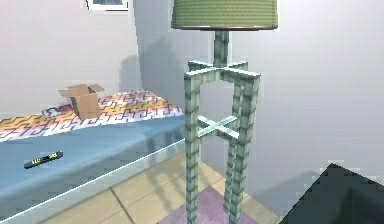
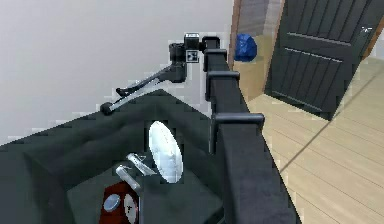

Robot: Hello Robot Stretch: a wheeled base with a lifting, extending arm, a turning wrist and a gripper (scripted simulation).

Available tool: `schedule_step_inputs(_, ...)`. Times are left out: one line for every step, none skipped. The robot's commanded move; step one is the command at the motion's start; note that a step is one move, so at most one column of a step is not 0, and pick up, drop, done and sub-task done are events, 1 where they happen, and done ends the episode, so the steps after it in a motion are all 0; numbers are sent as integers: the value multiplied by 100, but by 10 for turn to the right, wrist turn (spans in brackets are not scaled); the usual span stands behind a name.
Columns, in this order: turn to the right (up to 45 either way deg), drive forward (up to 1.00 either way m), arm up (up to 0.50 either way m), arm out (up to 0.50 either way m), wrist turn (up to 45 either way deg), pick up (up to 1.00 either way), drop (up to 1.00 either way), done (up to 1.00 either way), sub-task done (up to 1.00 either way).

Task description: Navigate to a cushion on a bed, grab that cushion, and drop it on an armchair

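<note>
Fwd view: bed (image 1: 100,150), blue cover w/ patterned blanket along the wall side. On it a cardboard box (image 1: 82,100) and a small dark bar-shaped item (image 1: 43,159), well apart. Floor lamp (image 1: 222,110), green shade on a pale lattice stand, stands betw. bed and the dark armchair (image 1: 345,195) corner at bottom right. Framed picture (image 1: 108,4) on the wall, top edge.

Arm side view: armchair seat spreads across the lower left; arm (image 2: 235,130) rises along its right side. Gripper (image 2: 110,100) reaches left, tip where chair back meets wall; can't tell whether it holds anything.

Cushion (image 2: 166,150): white oval over the seat, below and right of gripper tip, just left of arm. Contact w/ seat can't be told. Stands on edge; long axis steep, top leaning to the view's left.

Behind: dark panelled door (image 2: 320,50), blue item (image 2: 246,45) beside it. Grey and dark-red shapes (image 2: 120,195) below cushion, unidentified.
</note>
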Motion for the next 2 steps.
schedule_step_inputs(0, 0, 0, 0, 450, 0, 0, 0, 0)
schedule_step_inputs(0, 0, 0, 0, 150, 0, 0, 0, 0)
